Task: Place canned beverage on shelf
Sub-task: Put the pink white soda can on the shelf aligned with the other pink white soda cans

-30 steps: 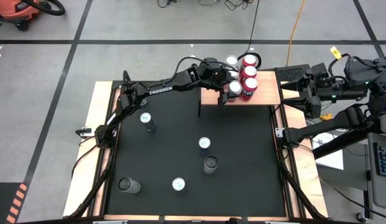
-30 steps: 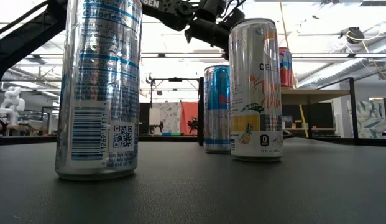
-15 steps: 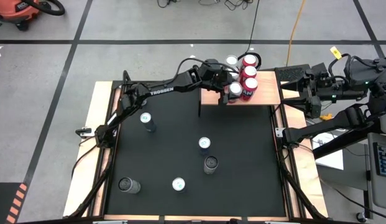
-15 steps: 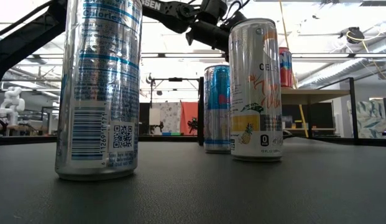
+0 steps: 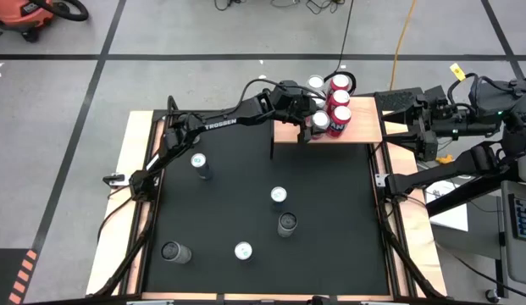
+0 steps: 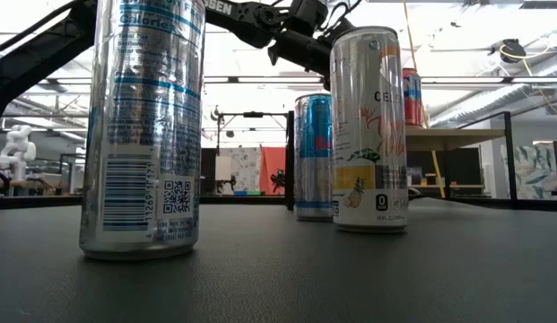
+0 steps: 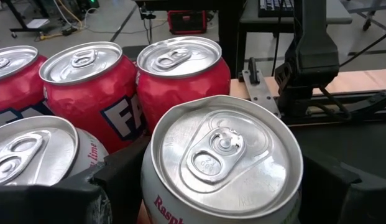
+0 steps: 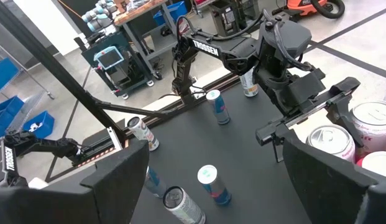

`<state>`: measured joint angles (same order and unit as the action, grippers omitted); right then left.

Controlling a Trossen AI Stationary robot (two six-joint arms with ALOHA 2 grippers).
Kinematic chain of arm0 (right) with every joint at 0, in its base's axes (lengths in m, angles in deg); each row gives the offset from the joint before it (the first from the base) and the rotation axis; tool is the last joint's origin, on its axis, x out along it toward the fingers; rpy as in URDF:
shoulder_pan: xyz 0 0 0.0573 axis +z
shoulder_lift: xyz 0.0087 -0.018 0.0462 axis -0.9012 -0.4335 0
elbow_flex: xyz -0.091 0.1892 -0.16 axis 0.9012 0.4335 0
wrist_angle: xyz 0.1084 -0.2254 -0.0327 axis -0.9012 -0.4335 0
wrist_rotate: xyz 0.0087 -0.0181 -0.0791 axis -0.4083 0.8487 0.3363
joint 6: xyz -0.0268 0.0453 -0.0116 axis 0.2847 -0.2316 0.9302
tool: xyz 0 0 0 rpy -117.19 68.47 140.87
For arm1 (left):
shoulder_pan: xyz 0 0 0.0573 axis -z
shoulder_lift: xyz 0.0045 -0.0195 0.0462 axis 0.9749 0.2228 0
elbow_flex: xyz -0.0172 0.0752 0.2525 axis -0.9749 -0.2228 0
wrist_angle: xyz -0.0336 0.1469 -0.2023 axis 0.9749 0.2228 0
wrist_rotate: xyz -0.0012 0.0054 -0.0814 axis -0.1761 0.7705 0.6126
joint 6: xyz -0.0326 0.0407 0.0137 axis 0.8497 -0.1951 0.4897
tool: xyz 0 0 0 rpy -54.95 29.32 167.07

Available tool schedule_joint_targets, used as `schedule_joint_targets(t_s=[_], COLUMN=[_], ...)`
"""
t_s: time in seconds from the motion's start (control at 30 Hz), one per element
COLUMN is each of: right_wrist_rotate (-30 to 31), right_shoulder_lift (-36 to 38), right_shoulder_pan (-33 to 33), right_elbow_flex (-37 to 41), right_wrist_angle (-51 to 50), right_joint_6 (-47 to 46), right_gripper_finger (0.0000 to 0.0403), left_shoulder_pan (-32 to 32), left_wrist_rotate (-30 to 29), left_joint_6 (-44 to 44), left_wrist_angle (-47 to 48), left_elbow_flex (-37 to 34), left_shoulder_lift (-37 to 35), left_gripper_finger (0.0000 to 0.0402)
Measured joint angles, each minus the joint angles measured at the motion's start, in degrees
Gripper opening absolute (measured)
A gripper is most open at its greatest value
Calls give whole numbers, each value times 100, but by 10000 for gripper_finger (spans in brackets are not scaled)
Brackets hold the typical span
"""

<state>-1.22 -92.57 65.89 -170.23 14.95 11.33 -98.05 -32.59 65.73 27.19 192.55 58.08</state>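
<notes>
Reaching over the shelf [image 5: 356,127] at the desk's [image 5: 330,203] far edge, the left gripper [image 5: 316,121] is setting a silver-topped can [image 7: 222,163] down beside three red cans [image 7: 183,81]. Its dark fingers [image 7: 124,177] are standing wide on either side of that can, close against its sides; whether they are pressing it or have let go cannot be told. The can is sitting at the shelf's near edge, touching or almost touching the red cans behind it. The right gripper [image 8: 211,180] is waiting off the desk's right side, fingers spread and holding nothing. Six more cans are standing on the black desk. The risk now appears to be in the retreat: a finger dragging sideways could be tipping the can off the shelf edge or knocking its packed neighbours over.
</notes>
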Motion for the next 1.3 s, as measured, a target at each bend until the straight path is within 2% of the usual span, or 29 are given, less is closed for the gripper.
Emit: schedule_joint_targets(t_s=[0.43, 0.77, 1.3], right_wrist_rotate=[0, 0, 0], right_shoulder_lift=[0, 0, 0], right_shoulder_pan=[0, 0, 1], right_elbow_flex=[-1, 0, -1], right_wrist_angle=[0, 2, 0], right_joint_6=[2, 2, 6], right_gripper_finger=[350, 350, 350], left_shoulder_pan=[0, 58, 140], left_wrist_rotate=[4, -2, -406], left_joint_6=[0, -188, -311], left_wrist_angle=[55, 74, -214], left_elbow_flex=[2, 4, 23], left_shoulder_lift=[0, -2, -138], left_gripper_finger=[318, 371, 373])
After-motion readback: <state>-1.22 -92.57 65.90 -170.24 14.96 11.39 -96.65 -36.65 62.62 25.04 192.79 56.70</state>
